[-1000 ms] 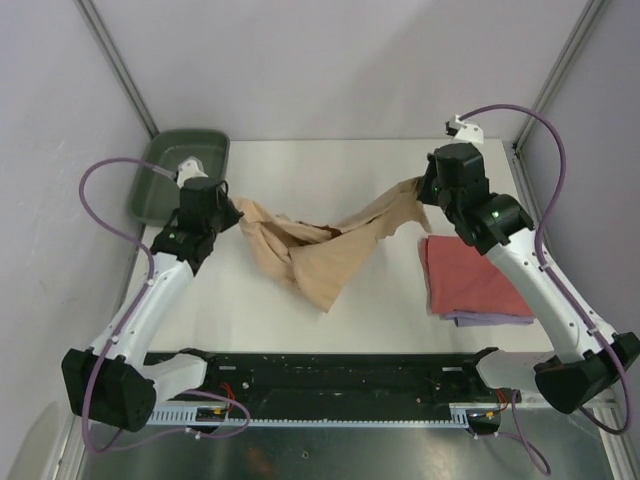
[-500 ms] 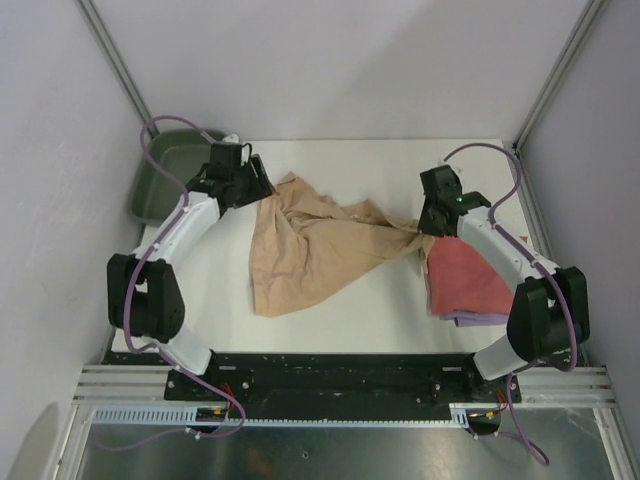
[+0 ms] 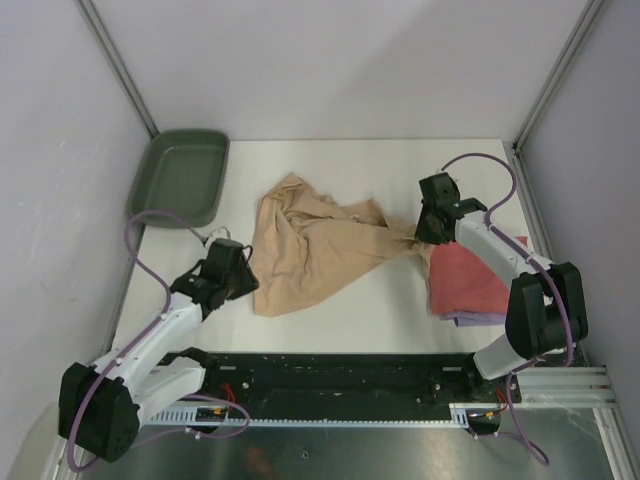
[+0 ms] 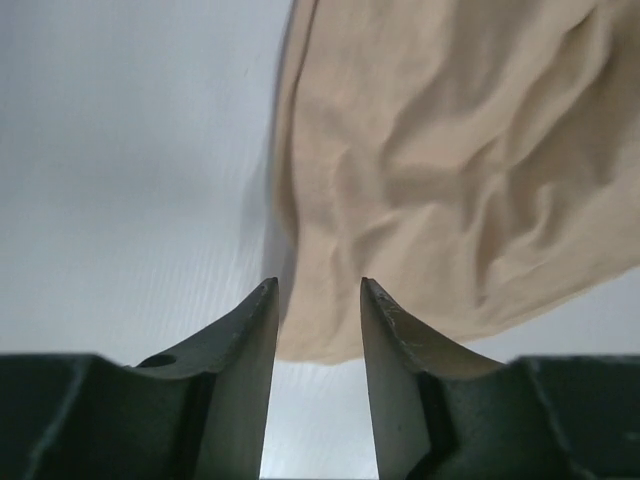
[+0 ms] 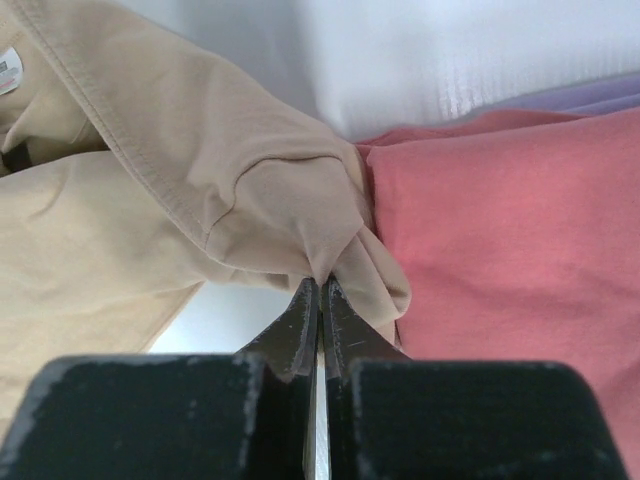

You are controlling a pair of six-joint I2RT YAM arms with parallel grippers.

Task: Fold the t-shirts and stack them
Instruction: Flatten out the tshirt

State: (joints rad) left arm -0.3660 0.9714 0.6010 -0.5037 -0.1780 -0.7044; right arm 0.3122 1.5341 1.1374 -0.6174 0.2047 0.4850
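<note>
Left gripper [image 4: 318, 290] has released the tan t-shirt [image 3: 310, 250], now crumpled at frame centre, and moves with jaws parted towards its lower-left corner, while right gripper [image 5: 320, 285] still pinches its right-hand end beside the folded coral-red t-shirt [image 3: 465, 275], so flattening likely comes next.

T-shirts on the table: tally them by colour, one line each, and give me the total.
Tan crumpled cloth t-shirt: 1
Coral-red folded cloth t-shirt: 1
Pale lavender folded cloth t-shirt, under the coral-red one: 1
Total: 3
</note>
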